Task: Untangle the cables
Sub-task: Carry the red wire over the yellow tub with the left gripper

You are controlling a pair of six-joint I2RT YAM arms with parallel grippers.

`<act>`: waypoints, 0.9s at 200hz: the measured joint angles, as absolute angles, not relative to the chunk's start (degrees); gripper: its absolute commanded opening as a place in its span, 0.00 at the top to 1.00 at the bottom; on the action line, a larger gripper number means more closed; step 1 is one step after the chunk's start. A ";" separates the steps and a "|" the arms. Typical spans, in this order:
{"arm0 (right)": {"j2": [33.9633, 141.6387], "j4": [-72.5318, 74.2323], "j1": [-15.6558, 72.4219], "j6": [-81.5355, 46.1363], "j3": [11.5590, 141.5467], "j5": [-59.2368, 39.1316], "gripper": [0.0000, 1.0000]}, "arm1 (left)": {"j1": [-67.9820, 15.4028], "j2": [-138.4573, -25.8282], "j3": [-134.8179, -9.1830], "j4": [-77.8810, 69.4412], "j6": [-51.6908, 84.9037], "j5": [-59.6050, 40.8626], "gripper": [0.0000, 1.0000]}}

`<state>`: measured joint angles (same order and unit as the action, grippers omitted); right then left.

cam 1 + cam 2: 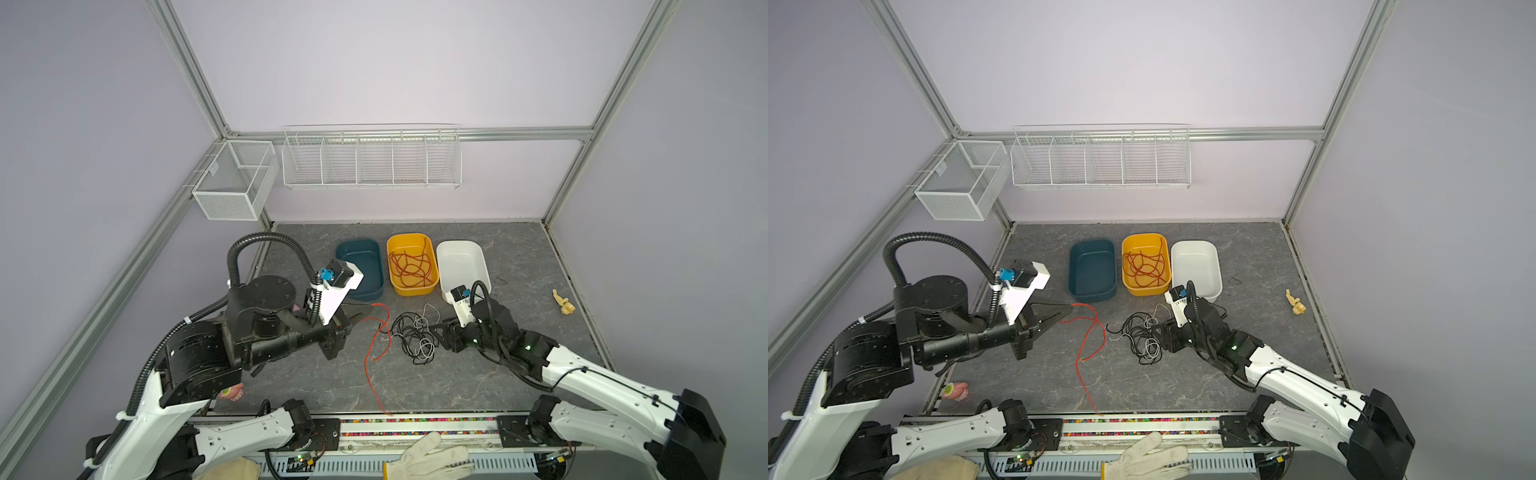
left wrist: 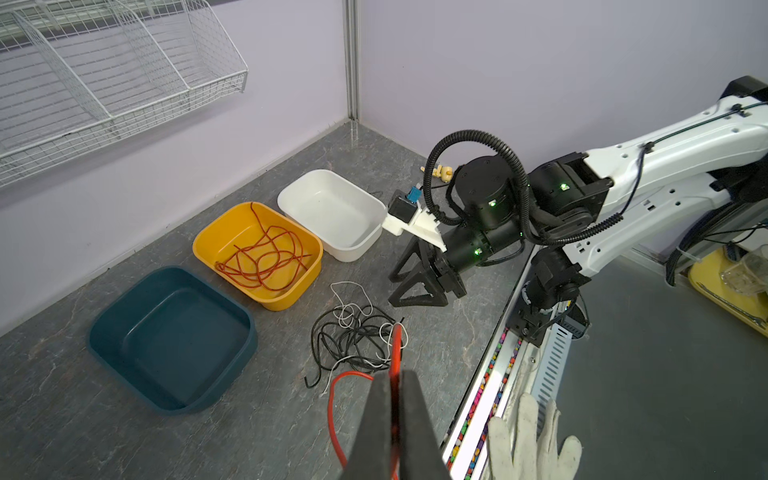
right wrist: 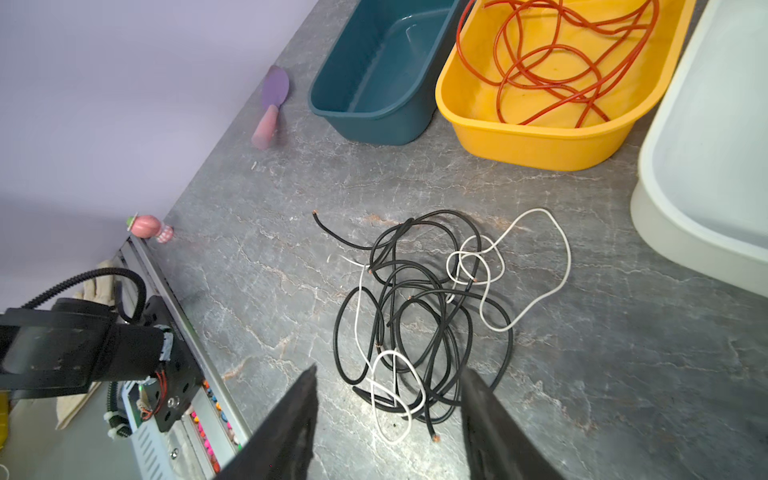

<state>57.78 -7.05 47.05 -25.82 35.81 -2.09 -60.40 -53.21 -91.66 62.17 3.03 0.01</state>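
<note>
A small tag on the white mesh basket (image 1: pixel 232 195), upper left in both top views, is too small to read. The right wrist view alone shows a purple-and-pink spatula (image 3: pixel 272 104) lying beside the teal tub (image 3: pixel 374 122). In both top views the left arm stands in front of that spot. Only the left wrist view shows a yellow tray (image 2: pixel 715 286), at its right edge.

Three tubs stand in a row at frame centre. The yellow tub (image 1: pixel 411 290) holds loose coils of red-orange cables (image 1: pixel 409 268). The teal one and the white tub (image 1: pixel 461 266) show bare floors.

The left gripper (image 2: pixel 397 374) is clamped on a stray red-orange cable (image 2: pixel 331 409), which in both top views trails down to the table's near edge. Just right of it lies the tangle of black and white cables (image 3: pixel 415 311). The right gripper (image 3: pixel 388 370) is over the tangle, jaws spread, gripping nothing.
</note>
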 measured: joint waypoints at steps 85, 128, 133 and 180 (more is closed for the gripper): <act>56.47 -9.30 46.59 -25.43 35.55 -0.86 0.05 | -56.88 -62.61 -95.85 61.73 -1.83 2.61 1.00; 53.95 -9.65 46.59 -25.34 35.07 -0.82 0.11 | -47.72 -71.64 -98.13 59.64 -6.04 -1.19 1.00; 53.34 -9.63 46.59 -25.17 34.89 -0.82 0.11 | -46.89 -72.64 -98.63 59.35 -6.52 -1.65 1.00; 50.24 -9.63 46.59 -25.21 33.95 -0.19 0.11 | -41.82 -80.97 -102.83 54.68 -10.02 -3.99 1.00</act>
<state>50.24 -9.63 46.59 -25.21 33.95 -0.19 -41.82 -80.97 -102.83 54.68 -10.02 -3.99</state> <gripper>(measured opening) 0.890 0.049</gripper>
